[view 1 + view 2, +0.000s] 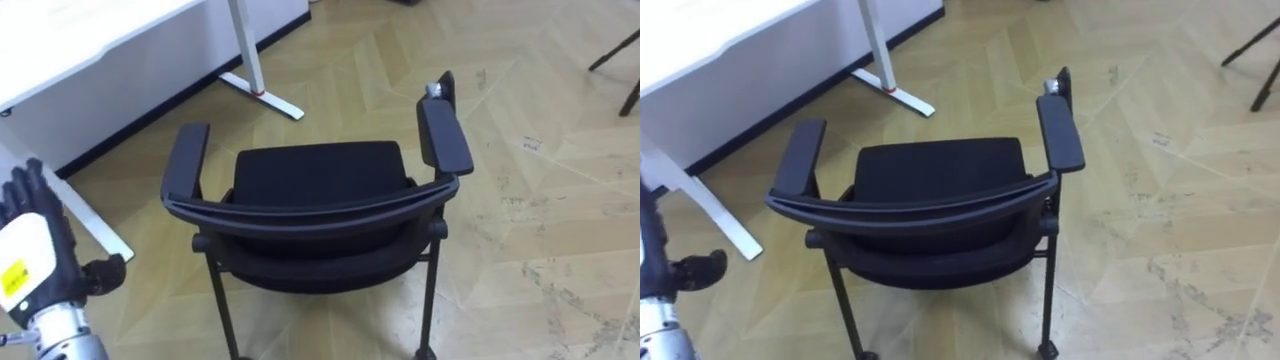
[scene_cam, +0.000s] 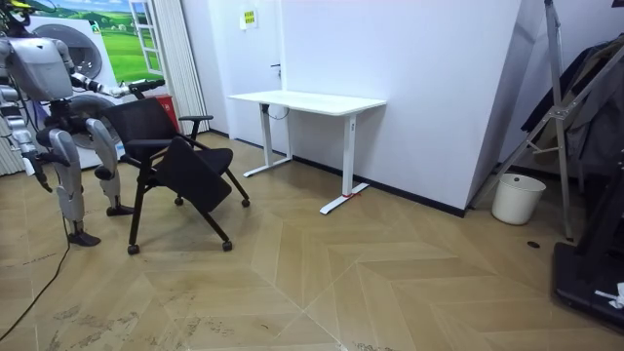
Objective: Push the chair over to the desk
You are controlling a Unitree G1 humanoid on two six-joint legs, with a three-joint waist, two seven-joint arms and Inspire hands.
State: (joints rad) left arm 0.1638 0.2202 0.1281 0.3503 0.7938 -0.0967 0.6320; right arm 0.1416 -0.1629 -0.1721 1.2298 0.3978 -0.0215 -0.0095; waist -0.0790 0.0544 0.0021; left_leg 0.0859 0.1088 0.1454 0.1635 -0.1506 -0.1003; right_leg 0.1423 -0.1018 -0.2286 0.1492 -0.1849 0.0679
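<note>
The chair [image 1: 315, 190] is all black, the desk [image 1: 70, 35] beyond it white, and the floor [image 1: 540, 200] under it pale herringbone wood.

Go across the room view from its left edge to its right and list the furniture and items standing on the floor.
black chair with armrests → white desk on two white legs → white round bucket
</note>
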